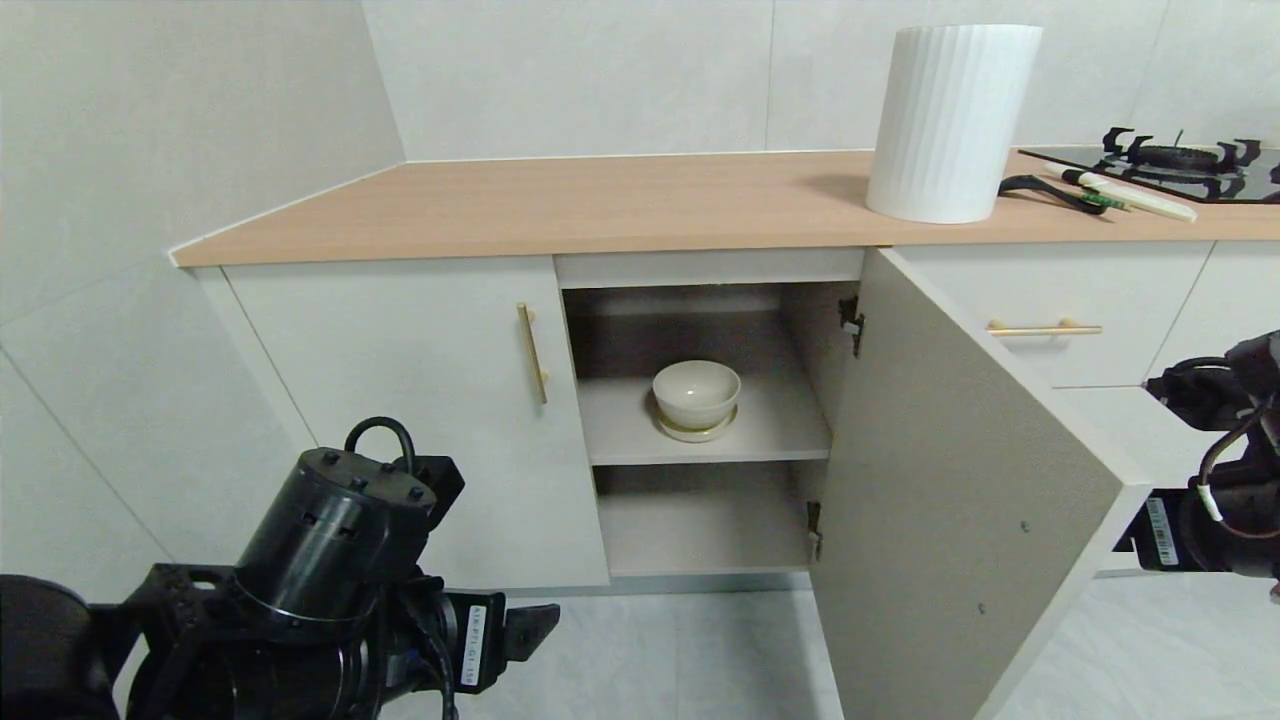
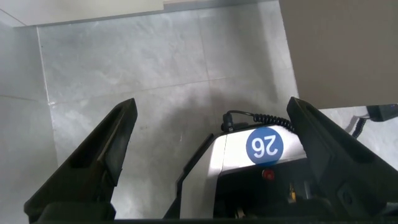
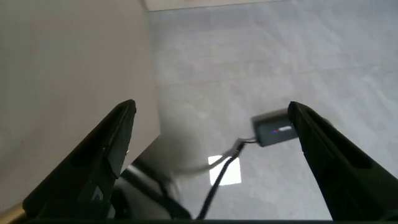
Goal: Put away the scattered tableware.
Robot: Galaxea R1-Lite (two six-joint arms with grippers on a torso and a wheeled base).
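Though near edge of shelf (image 1: 775, 428), bowl (image 1: 697, 392) unobstructed.

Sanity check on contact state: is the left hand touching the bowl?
Apart. Head view shows the bowl sitting on a plate on the cabinet shelf, nothing gripping it. Left wrist view shows the left hand open over the floor, holding nothing.

A plain cream bowl (image 1: 696, 392) is sitting pale against the grey-beige shelf (image 1: 780, 425), while a brass-gold handle (image 1: 532, 352) is gleaming on the off-white door (image 1: 400, 400) at left. On the light wood-grain countertop (image 1: 560, 205), the container (image 1: 950, 120) is showing white with vertical ribbing.
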